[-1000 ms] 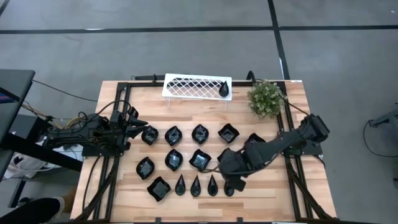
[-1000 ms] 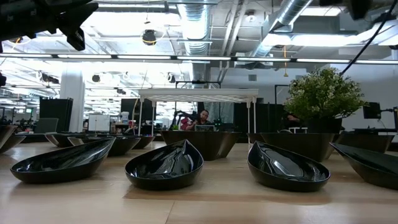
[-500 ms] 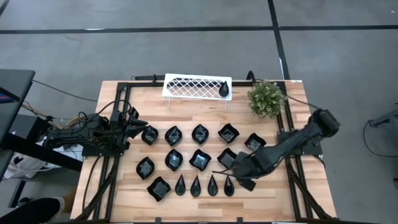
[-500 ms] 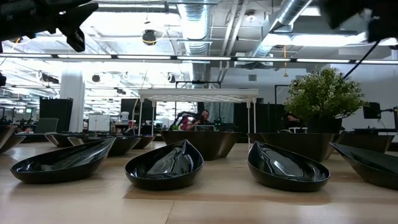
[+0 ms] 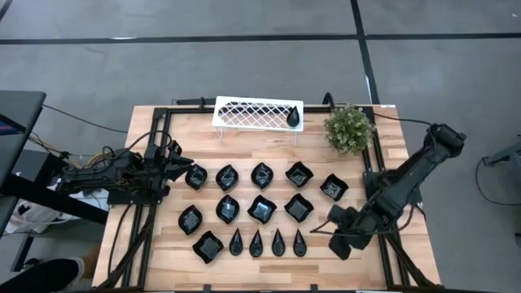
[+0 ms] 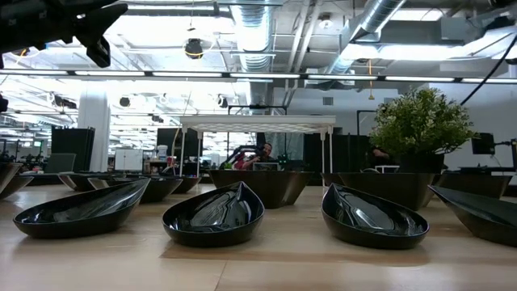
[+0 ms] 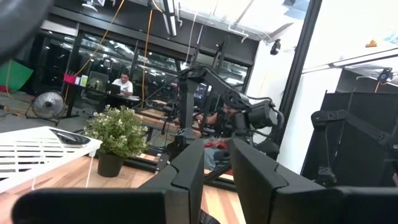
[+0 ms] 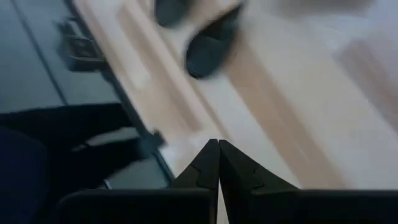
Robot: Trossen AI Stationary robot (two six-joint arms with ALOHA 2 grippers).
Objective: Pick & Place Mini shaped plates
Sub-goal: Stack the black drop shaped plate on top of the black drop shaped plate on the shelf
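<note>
Several glossy black mini plates lie flat on the wooden table in three rows, squares and leaves such as one square (image 5: 261,208), with teardrops (image 5: 278,241) along the near row. In the low view the teardrops (image 6: 214,214) fill the foreground. One more teardrop (image 5: 293,117) lies on the white lattice rack (image 5: 257,112). My right gripper (image 5: 316,230) (image 8: 218,144) is shut and empty. It hovers just right of the rightmost near-row teardrop (image 5: 299,240), pointing toward the table's left. My left gripper (image 5: 186,160) (image 7: 217,162) waits open at the left, beside the leftmost far-row plate (image 5: 196,176).
A small green plant (image 5: 348,129) stands at the far right corner, next to the rack. Black frame rails (image 5: 383,236) run along the table's left and right sides. Bare wood shows at the near right, under my right arm. A person sits in the room beyond (image 6: 265,150).
My right arm has drawn back from over the right-hand plates toward the table's right and near edges. That uncovers the two rightmost square plates. In the low view it has left the upper right of the picture. The plates lie as before.
</note>
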